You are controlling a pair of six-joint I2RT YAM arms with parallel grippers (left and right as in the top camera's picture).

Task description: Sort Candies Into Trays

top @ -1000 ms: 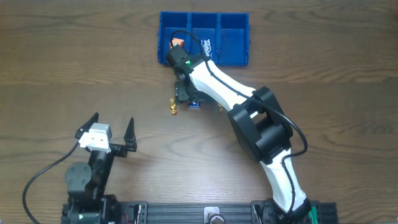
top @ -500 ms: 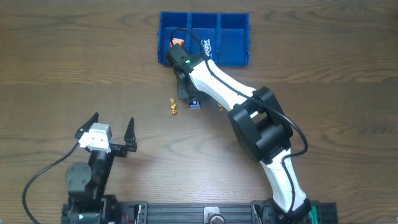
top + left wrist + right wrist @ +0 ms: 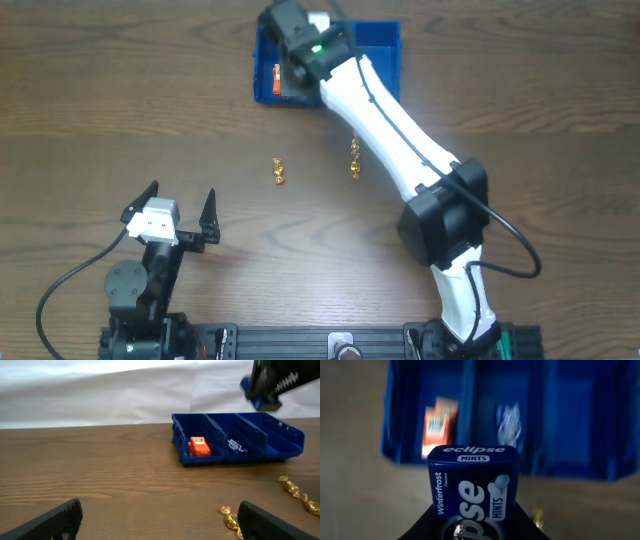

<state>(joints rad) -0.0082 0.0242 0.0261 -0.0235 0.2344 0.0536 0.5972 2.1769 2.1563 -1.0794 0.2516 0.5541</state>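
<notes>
Up by the tray [image 3: 385, 45] now, right gripper [image 3: 264, 396] with mint tin [image 3: 472, 485].

A dark wooden table [image 3: 100, 100] stands before a white backdrop [image 3: 100, 385].

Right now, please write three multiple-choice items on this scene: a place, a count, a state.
1. Where is the orange candy pack? A) in a bowl B) in an end compartment of the blue tray C) in its middle compartment
2. How many compartments has the tray? A) two B) three C) five
3. The right end effector is A) open B) shut on a spoon C) shut on the mint tin
Key: 1 B, it lies beside the tray's outer wall; 2 B, two dividers show; 3 C, the tin sits between its fingers.
</notes>
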